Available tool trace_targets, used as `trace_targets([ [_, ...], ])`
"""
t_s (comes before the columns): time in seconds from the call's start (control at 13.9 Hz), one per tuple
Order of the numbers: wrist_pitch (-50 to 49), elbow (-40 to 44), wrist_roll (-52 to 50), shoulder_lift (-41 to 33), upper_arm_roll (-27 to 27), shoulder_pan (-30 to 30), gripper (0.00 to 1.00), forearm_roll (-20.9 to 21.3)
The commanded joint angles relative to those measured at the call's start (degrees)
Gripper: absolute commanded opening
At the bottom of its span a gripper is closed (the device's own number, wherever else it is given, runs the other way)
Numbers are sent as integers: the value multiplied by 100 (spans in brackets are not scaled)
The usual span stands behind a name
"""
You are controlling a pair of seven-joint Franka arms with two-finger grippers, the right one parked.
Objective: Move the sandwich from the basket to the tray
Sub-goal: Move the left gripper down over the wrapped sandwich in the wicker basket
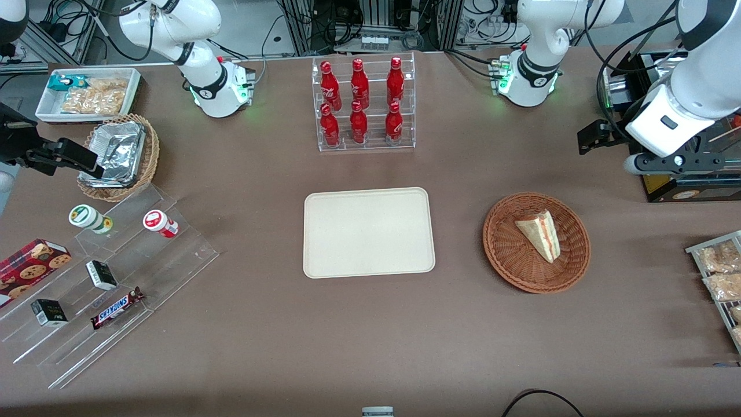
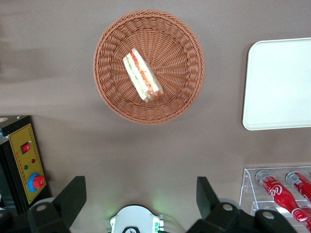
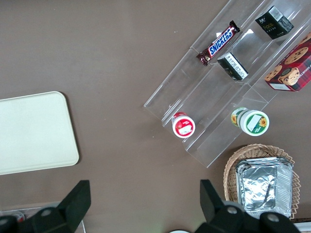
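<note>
The left arm's gripper (image 2: 141, 196), fingers spread wide and holding nothing, hangs high above the desk near the working arm's end. The sandwich (image 1: 539, 233) lies in the basket (image 1: 509, 263), well apart from the bare tray (image 1: 369, 231) at mid-desk.

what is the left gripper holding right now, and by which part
Nothing. The gripper hangs open above the table, its fingers spread wide, while the sandwich lies untouched in the basket.
</note>
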Motion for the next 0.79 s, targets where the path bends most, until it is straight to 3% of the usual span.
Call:
trace_targets([
  [0.0, 42, 116, 75, 49, -14, 36, 100, -15],
  [0.36, 121, -409, 75, 225, -14, 36, 100, 170],
  [0.72, 1341, -1490, 58, 216, -14, 27, 100, 267],
])
